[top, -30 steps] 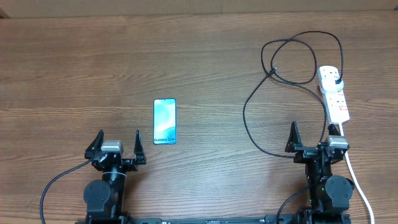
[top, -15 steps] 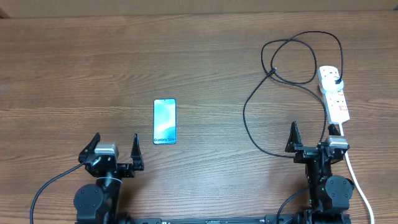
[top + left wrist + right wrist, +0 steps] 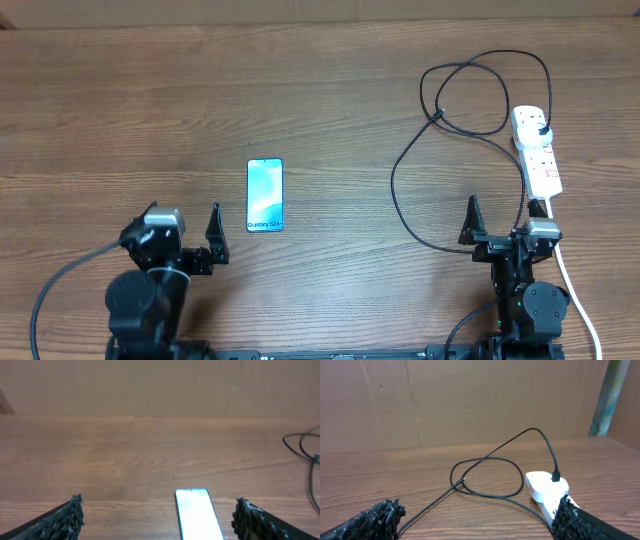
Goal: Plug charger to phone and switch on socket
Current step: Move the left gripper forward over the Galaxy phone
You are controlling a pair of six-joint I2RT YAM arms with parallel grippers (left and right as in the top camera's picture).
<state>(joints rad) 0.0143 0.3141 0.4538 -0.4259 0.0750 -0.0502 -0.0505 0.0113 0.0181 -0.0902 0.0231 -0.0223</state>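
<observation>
The phone [image 3: 265, 195] lies flat on the wooden table, teal screen up. My left gripper [image 3: 178, 220] is open and empty, just left of and nearer than the phone. In the left wrist view the phone [image 3: 197, 515] lies between the fingers [image 3: 60, 521], close to the right one. The white socket [image 3: 536, 150] lies at the far right with the charger [image 3: 394, 190] plugged into its far end. The black cable loops left, and its small plug head [image 3: 440, 114] rests on the table. My right gripper [image 3: 500, 215] is open and empty, just nearer than the socket [image 3: 546, 487] and cable [image 3: 485, 460].
The socket's thick white cord [image 3: 577, 295] runs down past the right arm to the front edge. A brown cardboard wall [image 3: 470, 400] stands behind the table. Bare wood lies between the phone and the cable loops.
My left arm has shifted left and back and turned its open gripper rightward, toward the phone. The right arm, phone, cable and socket have not moved.
</observation>
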